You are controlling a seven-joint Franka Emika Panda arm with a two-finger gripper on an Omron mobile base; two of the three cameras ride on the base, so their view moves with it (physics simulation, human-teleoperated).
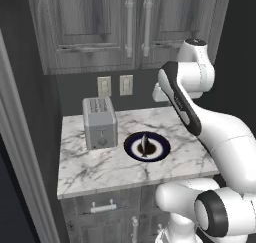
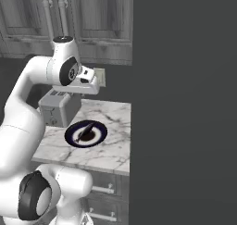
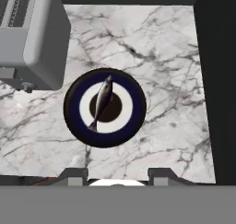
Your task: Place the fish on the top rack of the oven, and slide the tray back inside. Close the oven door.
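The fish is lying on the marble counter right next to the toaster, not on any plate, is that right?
Not quite. The fish lies on the round dark-blue plate, which sits on the marble counter beside the toaster. The hand view shows it.

Base views: we are looking down from behind, left and right, sharing the marble counter (image 1: 100, 172).
Hand view: we are hovering above the plate (image 3: 73, 121).

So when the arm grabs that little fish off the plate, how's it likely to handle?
The fish is thin and small beside the toaster, so it is probably light. Its narrow, glossy-looking body may slip between the jaws. It lies flat across the plate, so the plate might shift if the fingers press down.
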